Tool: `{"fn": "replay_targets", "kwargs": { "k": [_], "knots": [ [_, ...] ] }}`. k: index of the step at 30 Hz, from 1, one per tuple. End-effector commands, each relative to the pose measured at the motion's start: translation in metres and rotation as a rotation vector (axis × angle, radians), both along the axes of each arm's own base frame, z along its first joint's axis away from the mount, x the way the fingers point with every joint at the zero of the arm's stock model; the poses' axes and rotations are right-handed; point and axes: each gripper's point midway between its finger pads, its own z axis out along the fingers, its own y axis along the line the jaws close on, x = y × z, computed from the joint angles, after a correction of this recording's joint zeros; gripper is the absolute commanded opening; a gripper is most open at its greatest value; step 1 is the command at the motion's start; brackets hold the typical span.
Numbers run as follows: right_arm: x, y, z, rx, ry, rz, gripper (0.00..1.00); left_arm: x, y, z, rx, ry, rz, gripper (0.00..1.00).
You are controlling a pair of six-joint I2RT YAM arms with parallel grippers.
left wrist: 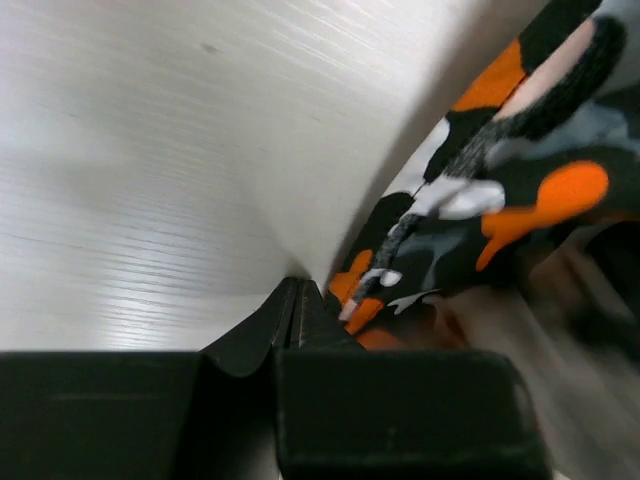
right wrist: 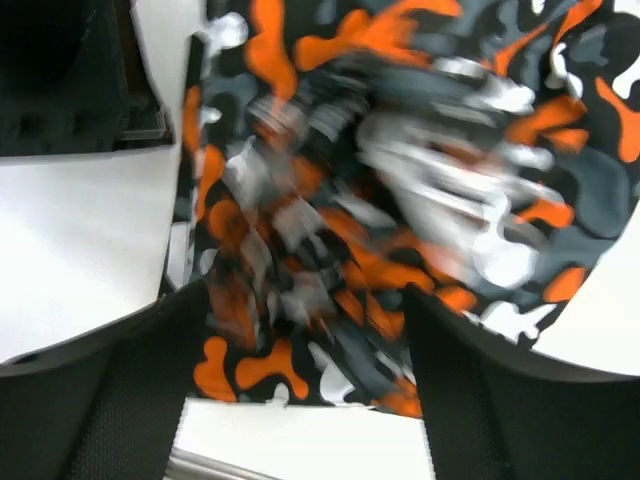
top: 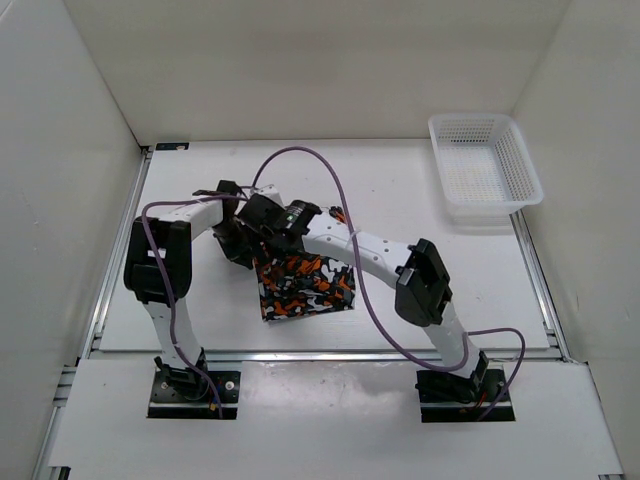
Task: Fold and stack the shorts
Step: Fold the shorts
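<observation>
step: fold | shorts [top: 305, 285] lay part-folded mid-table [top: 420, 200] | left gripper [left wrist: 300, 305] jaws pressed together at cloth edge, catch unclear | right gripper [right wrist: 305, 300] jaws spread over print | tip: pinch the hem firmly, lift low, align edges

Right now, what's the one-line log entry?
shorts: compact square, mid-table | left gripper: shut at fabric edge | right gripper: open over shorts | basket: far right

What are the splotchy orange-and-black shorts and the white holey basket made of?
The orange, white and black blotchy shorts look like soft matte cloth: they fold and drape. The white mesh basket looks like stiff moulded plastic, probably: even rows of holes, rigid rim.
</observation>
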Motion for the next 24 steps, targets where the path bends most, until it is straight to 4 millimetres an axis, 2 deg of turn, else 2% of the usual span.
{"fn": "replay_targets", "kwargs": {
  "k": [1, 2, 3, 4, 5, 6, 7, 8, 9, 11, 12, 14, 15, 18, 19, 20, 21, 22, 24],
  "knots": [
    [-0.003, 0.018, 0.066, 0.189, -0.055, 0.065, 0.89, 0.016, 0.012, 0.023, -0.025, -0.076, 0.014, 0.10],
    [-0.003, 0.018, 0.078, 0.230, -0.079, 0.066, 0.91, 0.021, 0.015, 0.036, -0.027, -0.106, 0.011, 0.10],
    [-0.007, 0.002, 0.093, 0.254, -0.094, 0.057, 0.91, 0.023, 0.018, 0.042, -0.027, -0.114, 0.020, 0.10],
    [-0.010, -0.005, 0.101, 0.277, -0.101, 0.051, 0.91, 0.026, 0.023, 0.052, -0.028, -0.138, 0.024, 0.10],
    [-0.004, -0.021, 0.127, 0.342, -0.146, 0.015, 0.89, 0.028, 0.025, 0.061, -0.014, -0.153, 0.018, 0.10],
    [-0.006, -0.038, 0.107, 0.307, -0.120, -0.012, 0.85, 0.029, 0.025, 0.069, -0.015, -0.165, 0.018, 0.10],
    [-0.005, -0.052, 0.103, 0.301, -0.110, -0.041, 0.78, 0.032, 0.030, 0.076, 0.010, -0.183, 0.022, 0.10],
    [-0.005, -0.065, 0.109, 0.334, -0.114, -0.079, 0.70, 0.032, 0.028, 0.087, 0.017, -0.209, 0.016, 0.10],
    [0.000, -0.084, 0.083, 0.296, -0.075, -0.118, 0.45, 0.033, 0.026, 0.097, 0.027, -0.228, -0.003, 0.10],
    [0.000, -0.102, 0.064, 0.290, -0.011, -0.159, 0.24, 0.036, 0.017, 0.109, 0.037, -0.272, -0.031, 0.10],
    [0.002, -0.115, 0.045, 0.273, 0.039, -0.192, 0.14, 0.037, 0.001, 0.115, 0.030, -0.292, -0.083, 0.10],
    [0.003, -0.121, 0.029, 0.274, 0.096, -0.200, 0.12, 0.033, -0.021, 0.122, -0.009, -0.300, -0.137, 0.10],
    [-0.002, -0.114, 0.026, 0.306, 0.130, -0.180, 0.12, 0.032, -0.039, 0.118, -0.014, -0.291, -0.184, 0.10],
    [0.000, -0.116, -0.004, 0.269, 0.193, -0.196, 0.14, 0.032, -0.062, 0.108, -0.019, -0.267, -0.228, 0.10],
    [0.000, -0.113, -0.009, 0.268, 0.206, -0.191, 0.14, 0.036, -0.067, 0.098, -0.017, -0.241, -0.229, 0.10],
    [0.003, -0.114, -0.027, 0.258, 0.245, -0.208, 0.14, 0.039, -0.066, 0.090, -0.005, -0.231, -0.228, 0.10],
    [0.007, -0.115, -0.034, 0.257, 0.259, -0.219, 0.14, 0.044, -0.068, 0.075, 0.002, -0.205, -0.229, 0.10],
    [0.012, -0.117, -0.054, 0.243, 0.290, -0.246, 0.14, 0.052, -0.069, 0.071, 0.011, -0.211, -0.227, 0.10],
    [0.015, -0.114, -0.071, 0.242, 0.326, -0.250, 0.12, 0.059, -0.068, 0.055, 0.036, -0.183, -0.225, 0.10]
  ]
}}
